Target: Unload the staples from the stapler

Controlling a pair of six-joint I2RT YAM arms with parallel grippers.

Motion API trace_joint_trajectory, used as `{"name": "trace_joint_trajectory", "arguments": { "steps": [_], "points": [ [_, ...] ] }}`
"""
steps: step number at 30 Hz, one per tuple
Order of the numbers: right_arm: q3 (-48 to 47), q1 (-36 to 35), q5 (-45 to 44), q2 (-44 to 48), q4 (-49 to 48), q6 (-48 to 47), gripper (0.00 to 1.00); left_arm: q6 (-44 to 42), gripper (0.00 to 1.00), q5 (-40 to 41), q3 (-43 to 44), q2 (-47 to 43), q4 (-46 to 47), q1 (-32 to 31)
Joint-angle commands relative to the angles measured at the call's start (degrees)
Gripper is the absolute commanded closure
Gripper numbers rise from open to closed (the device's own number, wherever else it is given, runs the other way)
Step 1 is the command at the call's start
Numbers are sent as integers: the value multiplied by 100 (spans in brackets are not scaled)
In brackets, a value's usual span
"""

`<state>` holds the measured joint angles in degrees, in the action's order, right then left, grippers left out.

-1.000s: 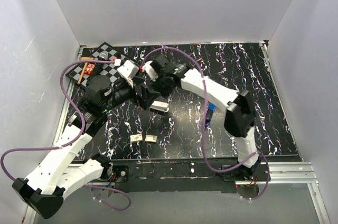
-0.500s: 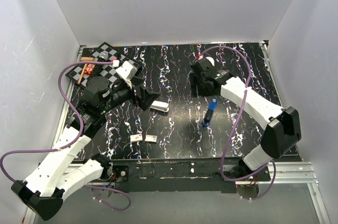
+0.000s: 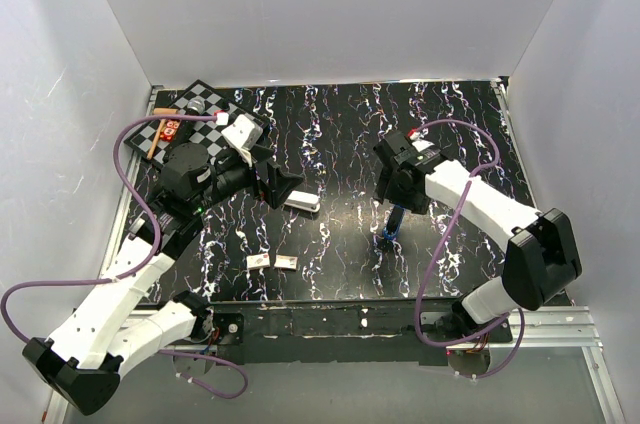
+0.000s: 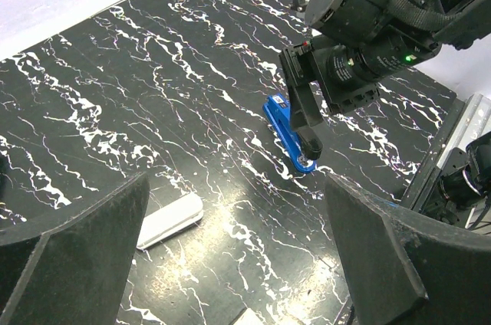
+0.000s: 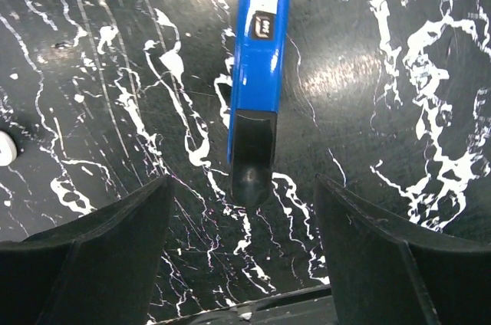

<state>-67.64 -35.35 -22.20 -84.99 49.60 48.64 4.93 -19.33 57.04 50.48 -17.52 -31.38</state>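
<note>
The blue stapler [image 3: 393, 220] with a black rear end lies flat on the black marbled table, right of centre. My right gripper [image 3: 401, 192] hangs open just above its near end; in the right wrist view the stapler [image 5: 259, 49] stretches away from the gap between the fingers of the gripper [image 5: 242, 187], untouched. My left gripper [image 3: 283, 187] is open and empty over a flat white piece [image 3: 301, 202]. The left wrist view shows the stapler [image 4: 281, 127] under the right gripper [image 4: 304, 129]. The staples are out of view.
Two small tan-and-white boxes [image 3: 259, 261] [image 3: 286, 262] lie near the front edge. A chequered board [image 3: 205, 114] with small items sits at the back left. Purple cables loop over both arms. White walls close in the table on three sides.
My right arm has swung away from the left gripper, rightward and nearer, and now hovers over the stapler with its jaws wider. The left arm has not moved.
</note>
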Motion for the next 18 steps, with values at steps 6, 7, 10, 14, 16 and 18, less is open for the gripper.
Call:
{"name": "trace_joint_trajectory", "arguments": {
  "steps": [6, 7, 10, 14, 16, 18],
  "points": [
    [242, -7, -171, -105, 146, 1393, 20, -36, 2, -18, 53, -56, -6, -9],
    [268, -7, -145, -140, 85, 1411, 20, -36, 2, -27, 53, -56, -6, -9],
    [269, -7, -153, -272, 58, 1455, 20, -45, 2, -9, 53, -38, -6, -9],
    [347, 28, -224, -404, 32, 1525, 20, -53, 2, 0, 71, -47, -24, -9],
    [383, 46, -180, -474, -56, 1499, 21, -53, 2, -9, 71, -47, -32, -9],
    [383, 55, -136, -562, -91, 1490, 22, -53, 2, -9, 62, -64, -32, -9]
  ]
}}
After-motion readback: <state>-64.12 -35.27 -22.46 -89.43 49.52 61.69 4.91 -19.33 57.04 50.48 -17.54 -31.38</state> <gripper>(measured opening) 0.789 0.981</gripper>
